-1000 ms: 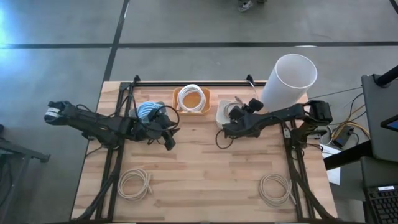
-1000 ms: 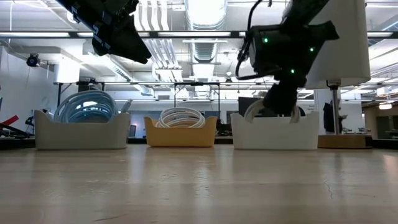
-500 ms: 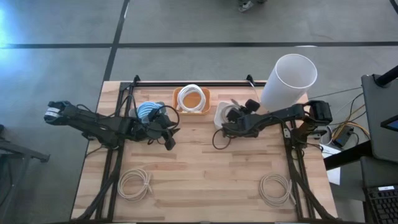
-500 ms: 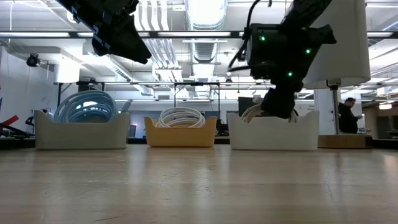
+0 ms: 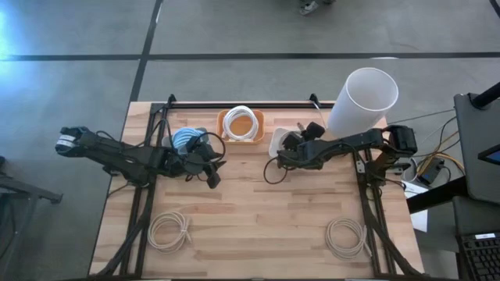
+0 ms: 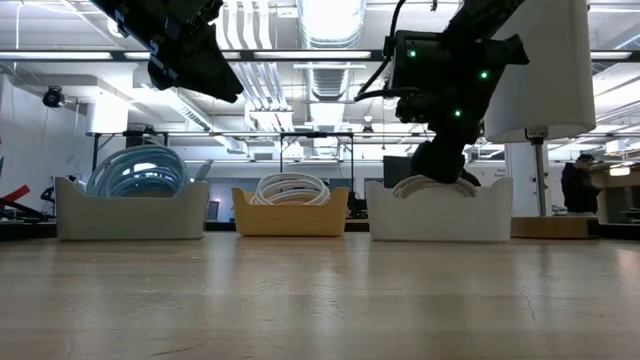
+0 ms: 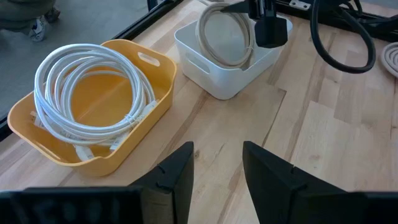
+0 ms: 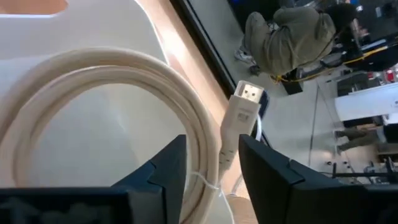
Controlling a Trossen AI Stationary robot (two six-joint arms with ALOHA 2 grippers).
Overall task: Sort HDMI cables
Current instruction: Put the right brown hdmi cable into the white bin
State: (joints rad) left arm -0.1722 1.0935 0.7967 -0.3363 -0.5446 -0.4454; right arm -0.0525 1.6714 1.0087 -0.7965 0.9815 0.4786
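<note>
Right gripper: we find it just right of centre in the high view, poised over the white bin, fingers parted with nothing between them; its wrist view shows a beige coil lying in that bin beneath the spread fingers, the cable's plug end sticking up past the rim.

Left gripper: we place it left of centre in the high view, above bare tabletop in front of the bins, fingers apart and empty.

Bins, along the upper edge of the tabletop, in a row as the low view shows them:
- left, white bin holding light blue coils;
- middle, yellow bin holding a white coil;
- right, the white bin with the beige coil.

Loose coils: we count two on the tabletop, one beige coil at lower left and one at lower right, well apart from each other and from the bins.

Other items: a tall white cylinder at the upper right corner of the tabletop; a person at far right in the low view.
</note>
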